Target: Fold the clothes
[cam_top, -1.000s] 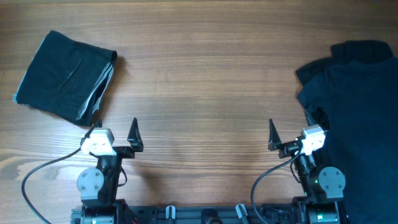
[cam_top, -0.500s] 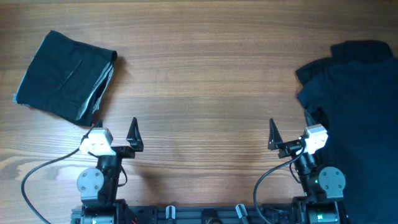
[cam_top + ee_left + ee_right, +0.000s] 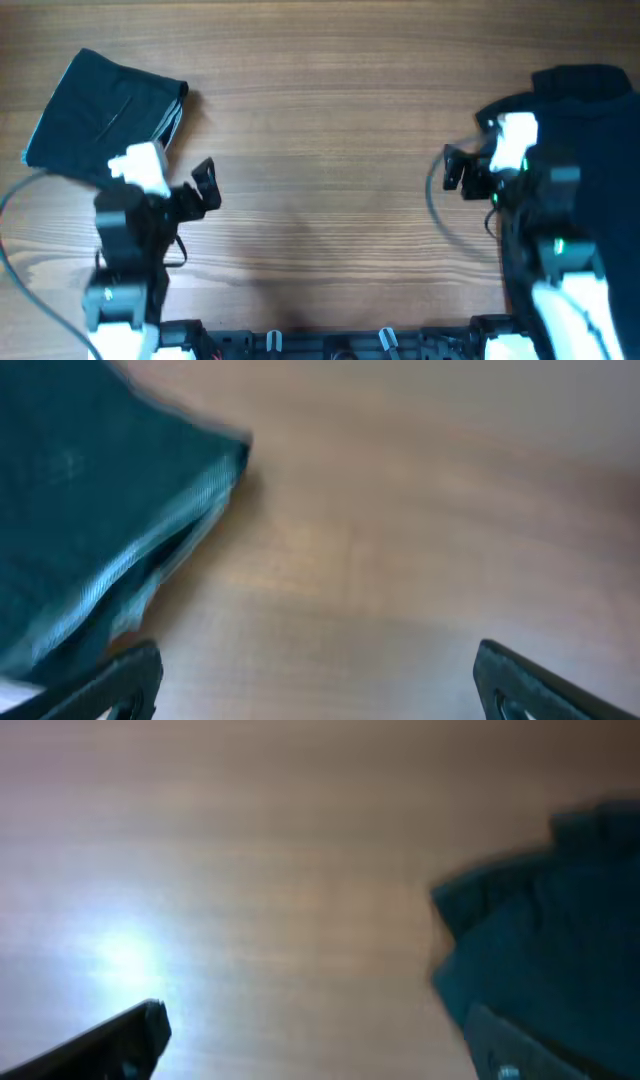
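Note:
A folded dark navy garment [image 3: 100,125] with pale grey edges lies at the table's far left; it also shows in the left wrist view [image 3: 90,510]. A loose pile of dark clothes [image 3: 590,150] lies at the right edge and shows in the right wrist view [image 3: 550,940]. My left gripper [image 3: 320,680] is open and empty, above bare wood just right of the folded garment. My right gripper [image 3: 320,1040] is open and empty, above bare wood just left of the pile. Both wrist views are blurred.
The wooden table [image 3: 320,150] stretches between the two garments. The arm bases and cables sit along the front edge [image 3: 330,345].
Both arms have risen from their rest pose at the front edge and swung forward, the left toward the folded garment, the right toward the pile. The clothes have not moved.

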`<act>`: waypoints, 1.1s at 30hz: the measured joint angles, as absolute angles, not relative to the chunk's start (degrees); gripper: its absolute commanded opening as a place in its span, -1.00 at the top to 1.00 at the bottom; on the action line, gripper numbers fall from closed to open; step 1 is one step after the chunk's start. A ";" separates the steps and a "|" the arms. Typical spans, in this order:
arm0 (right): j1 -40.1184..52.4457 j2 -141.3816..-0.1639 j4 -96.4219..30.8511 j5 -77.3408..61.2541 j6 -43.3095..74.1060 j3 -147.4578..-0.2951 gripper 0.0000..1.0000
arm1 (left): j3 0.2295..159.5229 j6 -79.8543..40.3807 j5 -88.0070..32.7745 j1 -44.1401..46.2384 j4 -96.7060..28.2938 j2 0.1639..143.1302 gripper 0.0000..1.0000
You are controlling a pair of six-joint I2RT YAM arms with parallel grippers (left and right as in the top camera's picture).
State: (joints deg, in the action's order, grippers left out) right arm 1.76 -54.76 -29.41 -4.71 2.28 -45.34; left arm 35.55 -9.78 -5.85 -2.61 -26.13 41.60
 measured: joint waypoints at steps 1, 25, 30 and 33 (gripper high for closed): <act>1.58 -60.05 -32.42 -4.23 1.19 -49.50 -0.99 | 39.31 -9.78 -5.82 -2.61 -29.36 45.65 -1.00; -12.58 -97.21 -25.63 15.22 7.09 -56.29 -0.44 | 50.98 -10.63 -6.94 -2.61 -36.91 62.74 -1.00; -12.58 -97.21 -27.77 14.33 7.09 -56.25 -0.43 | 50.98 -10.66 -6.96 -2.61 -36.91 62.74 -1.00; -12.58 -97.21 -27.59 14.06 7.11 -55.40 -0.38 | 50.98 -10.63 -6.94 -2.61 -36.91 62.74 -1.00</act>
